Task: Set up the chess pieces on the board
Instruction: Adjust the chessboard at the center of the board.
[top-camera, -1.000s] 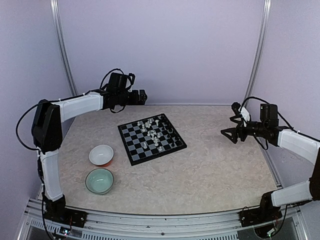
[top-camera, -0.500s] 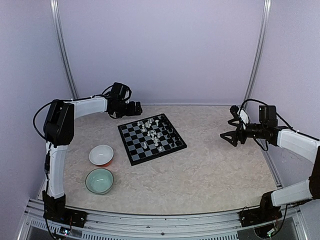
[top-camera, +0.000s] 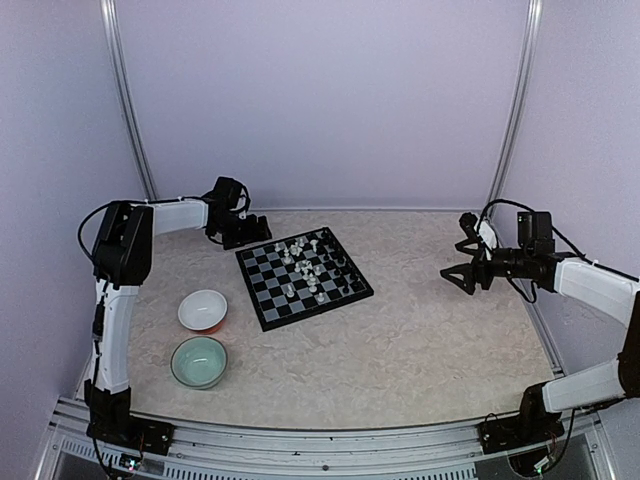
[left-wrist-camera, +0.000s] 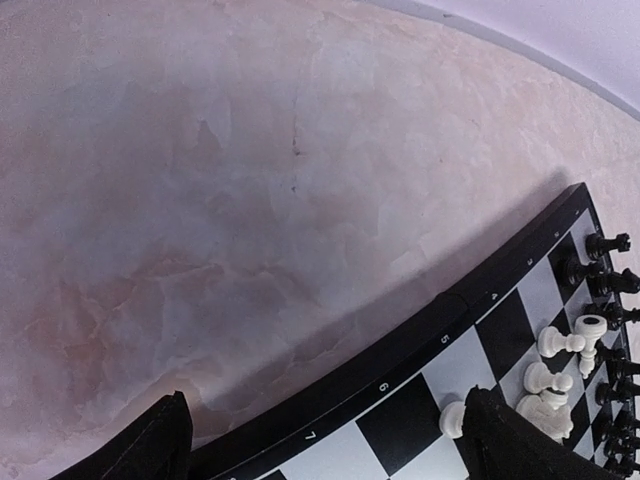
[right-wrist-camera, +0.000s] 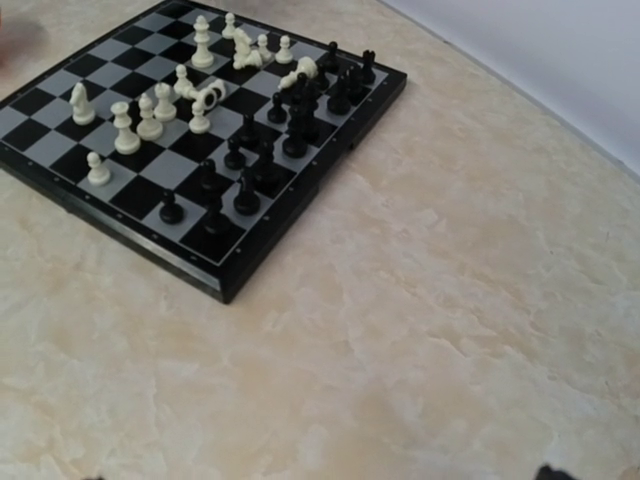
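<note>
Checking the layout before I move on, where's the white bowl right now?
In the top view, the white bowl sits left of the board, with the pale green bowl just nearer the camera.

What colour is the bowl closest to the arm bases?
That bowl is pale green; the top external view shows it best.

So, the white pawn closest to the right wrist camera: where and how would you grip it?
Likely by the round head of the white pawn, coming straight down from above: it stands upright, with bare squares of the board either side for the jaws.
</note>
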